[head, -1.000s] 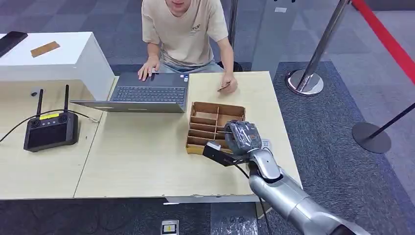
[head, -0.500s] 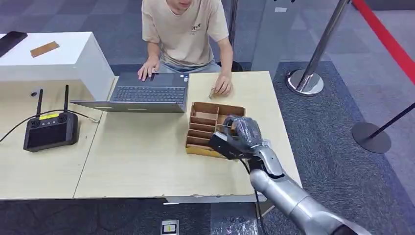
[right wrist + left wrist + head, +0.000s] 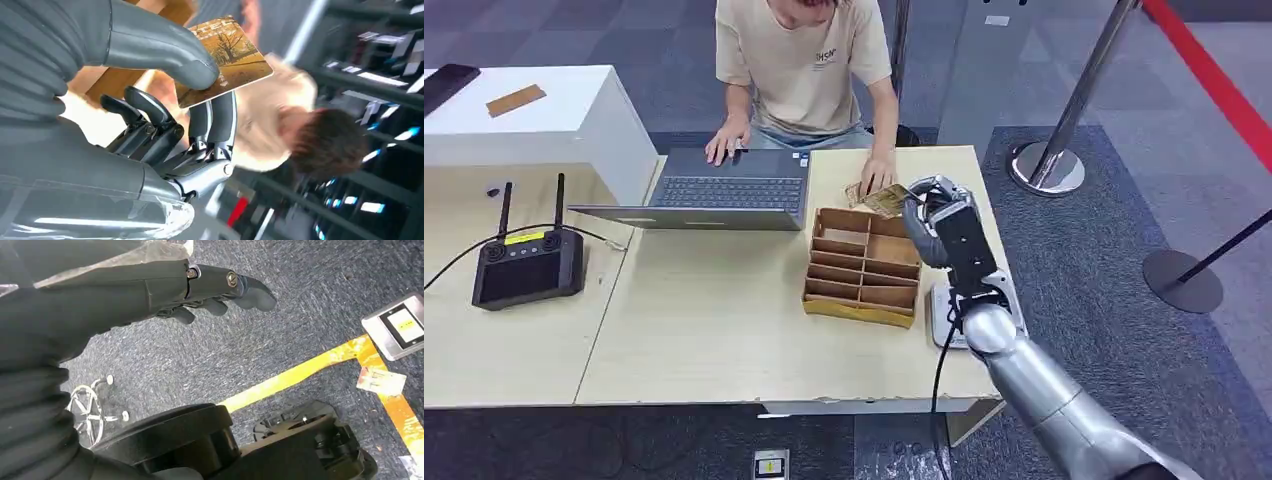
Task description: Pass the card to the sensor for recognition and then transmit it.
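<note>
The right hand pinches the card between thumb and fingers, holding it above the far edge of the cardboard tray on the bench, close to the person's hand. The left hand hangs over the carpet, its fingers stretched out and holding nothing.

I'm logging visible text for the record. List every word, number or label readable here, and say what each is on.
None reads with certainty.
Shirt print: small dark lettering, blurred.
Card in the right hand: a line of print along one edge, too blurred.
Remote controller: yellow label, too small.
Floor plate: label unreadable.
</note>
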Controlling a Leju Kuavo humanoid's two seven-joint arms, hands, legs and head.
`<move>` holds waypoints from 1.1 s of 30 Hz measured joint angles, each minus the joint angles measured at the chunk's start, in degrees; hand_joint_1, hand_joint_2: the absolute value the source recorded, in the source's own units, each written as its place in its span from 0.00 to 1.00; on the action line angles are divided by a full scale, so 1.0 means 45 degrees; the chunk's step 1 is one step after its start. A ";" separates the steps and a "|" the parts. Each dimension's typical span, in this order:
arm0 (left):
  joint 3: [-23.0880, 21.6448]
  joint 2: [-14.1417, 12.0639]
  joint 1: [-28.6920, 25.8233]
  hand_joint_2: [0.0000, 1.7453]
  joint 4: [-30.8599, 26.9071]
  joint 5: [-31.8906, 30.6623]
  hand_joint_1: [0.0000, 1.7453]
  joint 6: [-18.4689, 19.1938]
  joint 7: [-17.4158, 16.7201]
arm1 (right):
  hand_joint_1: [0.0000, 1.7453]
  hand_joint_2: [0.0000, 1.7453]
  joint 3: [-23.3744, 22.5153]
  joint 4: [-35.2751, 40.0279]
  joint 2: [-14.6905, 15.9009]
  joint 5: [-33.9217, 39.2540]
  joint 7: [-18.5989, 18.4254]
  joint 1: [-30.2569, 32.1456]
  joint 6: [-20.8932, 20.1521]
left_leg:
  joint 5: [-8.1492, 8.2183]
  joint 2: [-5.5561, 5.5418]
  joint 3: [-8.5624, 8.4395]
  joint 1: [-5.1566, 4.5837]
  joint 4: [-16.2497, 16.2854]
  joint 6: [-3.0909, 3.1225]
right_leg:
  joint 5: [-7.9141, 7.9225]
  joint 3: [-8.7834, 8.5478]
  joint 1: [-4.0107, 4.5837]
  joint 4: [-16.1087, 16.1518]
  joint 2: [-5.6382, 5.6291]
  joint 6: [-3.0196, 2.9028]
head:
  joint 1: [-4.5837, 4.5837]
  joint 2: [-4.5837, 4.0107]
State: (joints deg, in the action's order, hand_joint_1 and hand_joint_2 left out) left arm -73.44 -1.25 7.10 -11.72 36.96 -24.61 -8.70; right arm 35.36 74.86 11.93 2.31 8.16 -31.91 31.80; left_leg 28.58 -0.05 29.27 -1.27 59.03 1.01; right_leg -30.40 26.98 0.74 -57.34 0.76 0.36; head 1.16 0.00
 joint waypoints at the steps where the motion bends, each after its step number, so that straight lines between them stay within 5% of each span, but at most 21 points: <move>1: 0.0000 0.0000 0.0004 1.00 0.0000 -0.0054 0.00 0.0020 -0.0005 | 1.00 1.00 -0.0165 0.0160 0.0000 0.0816 0.0301 0.0033 -0.0326 | 0.0000 -0.0003 0.0000 0.0000 0.0000 0.0000 | 0.0000 0.0000 0.0000 0.0000 0.0000 0.0000 | 0.0000 0.0000; 8: -0.0015 0.0000 0.0102 1.00 0.0000 -0.0457 0.00 0.0136 -0.0160 | 1.00 1.00 -0.0927 0.0208 -0.0029 0.5527 0.1475 -0.0572 -0.2881 | -0.0002 0.0000 0.0001 -0.0001 0.0000 0.0000 | 0.0003 -0.0004 0.0001 -0.0007 0.0000 -0.0001 | 0.0000 0.0000; 14: -0.0039 0.0000 0.0273 1.00 0.0000 -0.0675 0.00 0.0243 -0.0272 | 1.00 1.00 -0.1102 -0.0461 -0.0160 0.7179 0.1505 -0.1826 -0.4034 | -0.0004 -0.0006 0.0003 0.0000 -0.0001 0.0001 | 0.0005 -0.0004 0.0001 -0.0009 0.0003 0.0000 | 0.0000 0.0000; 19: -0.0126 0.0019 0.0487 1.00 0.0000 -0.0976 0.00 0.0291 -0.0389 | 1.00 1.00 -0.1117 -0.2523 -0.0447 1.0490 0.1058 -0.3653 -0.5746 | -0.0009 -0.0018 0.0017 0.0000 0.0000 0.0003 | 0.0007 0.0011 0.0000 -0.0014 0.0011 0.0000 | -0.0005 0.0000; 33: -0.0146 0.0029 0.0539 1.00 0.0000 -0.1015 0.00 0.0291 -0.0384 | 1.00 1.00 -0.1097 -0.5722 -0.0995 1.0930 0.1116 -0.5146 -0.6167 | -0.0009 -0.0014 0.0016 -0.0001 0.0001 0.0002 | 0.0007 0.0016 0.0000 -0.0014 0.0009 0.0000 | -0.0005 0.0000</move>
State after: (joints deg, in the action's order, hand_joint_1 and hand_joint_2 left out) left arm -74.10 -1.11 9.53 -11.72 32.39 -23.30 -10.43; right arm 30.42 49.11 7.45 51.49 13.18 -55.06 4.04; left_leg 28.54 -0.12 29.34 -1.27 59.04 1.02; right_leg -30.36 27.05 0.74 -57.40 0.80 0.36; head 1.14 0.00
